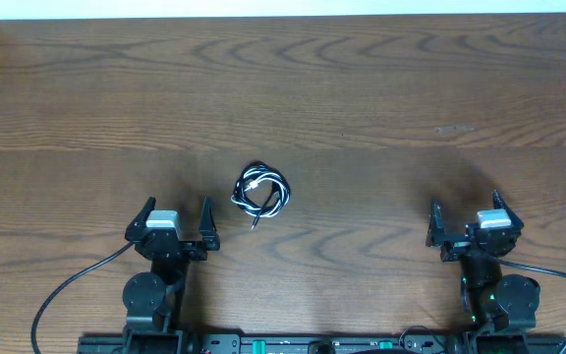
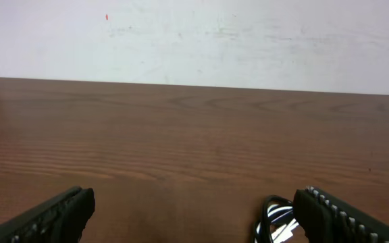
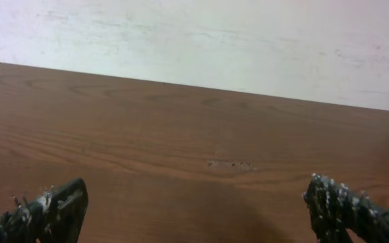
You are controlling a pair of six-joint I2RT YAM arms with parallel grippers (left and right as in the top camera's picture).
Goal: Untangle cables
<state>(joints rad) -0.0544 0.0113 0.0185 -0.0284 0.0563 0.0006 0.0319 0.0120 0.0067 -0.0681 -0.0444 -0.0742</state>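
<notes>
Open left hand (image 1: 177, 210) and right hand (image 1: 465, 206) at the near edge of the worktop (image 1: 362, 98), with the cables (image 1: 261, 192) just ahead.
Both hands sit along the near edge, jaws spread wide and gripping nothing. Just beyond the left hand and slightly to its right, black and white cords lie wound into one small tangled coil on the wood, touching neither hand and well apart from the right one. A pale wall (image 2: 248, 34) rises past the far edge.

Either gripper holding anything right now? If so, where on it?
Nothing held. Left gripper and right gripper are both open and empty; the cables lie bundled on the table, untouched.
</notes>
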